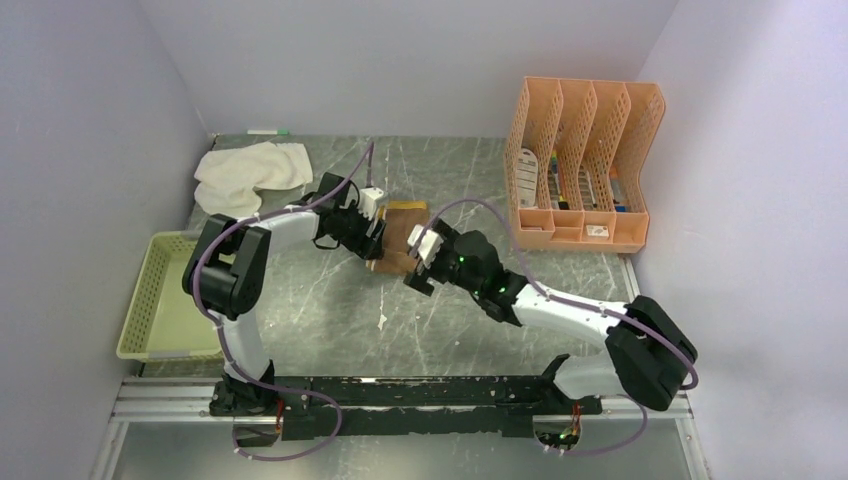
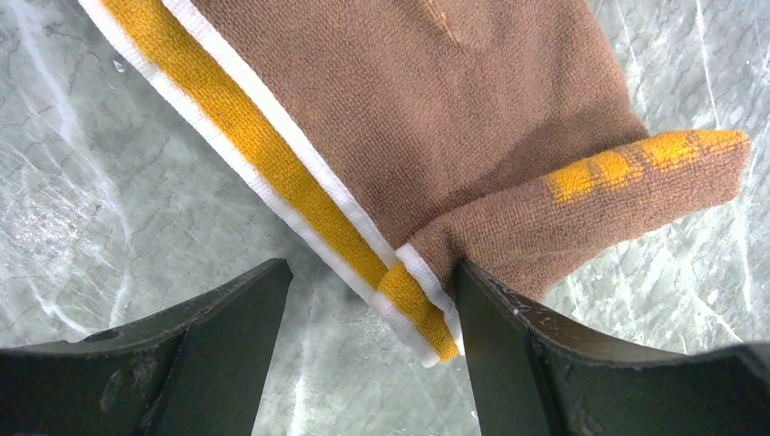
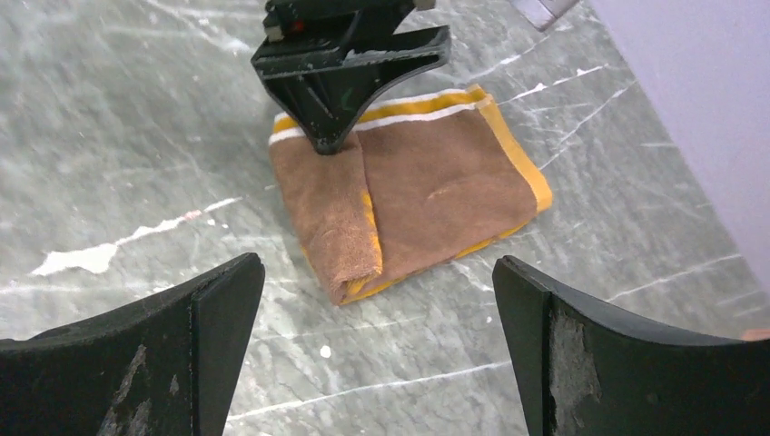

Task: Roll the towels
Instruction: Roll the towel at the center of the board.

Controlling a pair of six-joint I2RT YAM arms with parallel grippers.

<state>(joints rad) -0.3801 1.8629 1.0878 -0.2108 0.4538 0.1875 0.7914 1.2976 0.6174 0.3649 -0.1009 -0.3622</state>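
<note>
Brown towel (image 2: pixel 436 109) looks soft, limp, light. L claw (image 2: pixel 372 272) released, folded striped corner btwn its jaws, so pinch there. R claw (image 3: pixel 377 263) released, towel just ahead.

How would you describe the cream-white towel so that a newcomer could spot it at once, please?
Look to the grey table's far left corner, beyond the green basket. The cream-white towel lies crumpled there; the only other towel, mid-table, is brown with yellow edging.
</note>
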